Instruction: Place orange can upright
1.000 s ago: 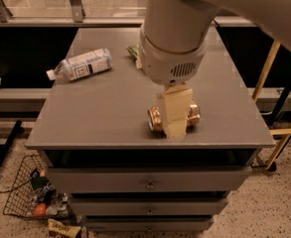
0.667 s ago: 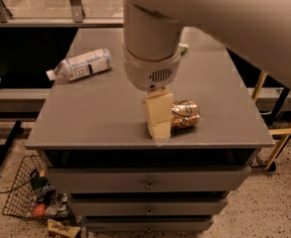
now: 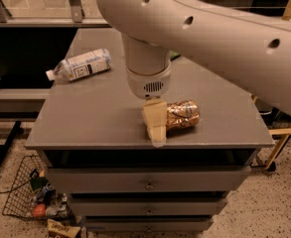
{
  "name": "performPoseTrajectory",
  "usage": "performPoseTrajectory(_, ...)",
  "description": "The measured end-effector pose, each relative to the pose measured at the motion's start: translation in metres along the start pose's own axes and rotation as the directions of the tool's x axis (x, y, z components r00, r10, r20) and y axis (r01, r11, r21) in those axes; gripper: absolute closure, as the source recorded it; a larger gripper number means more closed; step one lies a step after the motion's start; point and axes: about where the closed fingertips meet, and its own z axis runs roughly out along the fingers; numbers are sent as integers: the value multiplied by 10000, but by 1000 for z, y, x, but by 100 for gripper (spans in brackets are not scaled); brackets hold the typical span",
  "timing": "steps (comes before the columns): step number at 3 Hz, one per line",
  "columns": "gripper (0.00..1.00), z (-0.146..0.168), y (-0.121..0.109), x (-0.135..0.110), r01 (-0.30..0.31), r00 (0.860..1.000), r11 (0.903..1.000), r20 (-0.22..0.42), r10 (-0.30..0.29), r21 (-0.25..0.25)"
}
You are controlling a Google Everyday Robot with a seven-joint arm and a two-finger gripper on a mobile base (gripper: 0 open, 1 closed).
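The orange can (image 3: pixel 183 115) lies on its side on the grey cabinet top (image 3: pixel 95 118), near the front edge, right of centre. Its shiny copper body has tan and bluish print. My gripper (image 3: pixel 155 129) hangs from the big white arm (image 3: pixel 194 29) and reaches down to the can's left end, right against it in this view. The gripper's cream tip covers that end of the can, so I cannot tell whether it touches the can, but it is open and not holding it.
A white-labelled plastic bottle (image 3: pixel 79 65) lies on its side at the back left of the cabinet top. A sliver of something green (image 3: pixel 174 55) shows behind the arm. Drawers (image 3: pixel 150 182) sit below the top. A wire basket (image 3: pixel 31 197) with clutter stands on the floor, left.
The arm and gripper have shifted left along the can. The gripper was over the can's middle; now it is at the left end and most of the can shows. The can still lies on its side.
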Motion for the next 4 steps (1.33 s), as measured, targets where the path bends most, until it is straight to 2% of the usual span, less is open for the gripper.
performPoseTrajectory(1, 0, 19, -9, 15, -646, 9963, 9978, -564, 652, 117)
performPoseTrajectory(2, 16, 32, -17, 32, -1119, 9889, 9935, -959, 1133, 192)
performPoseTrajectory(4, 64, 34, -23, 54, -1231, 9846, 9918, -1211, 1263, 329)
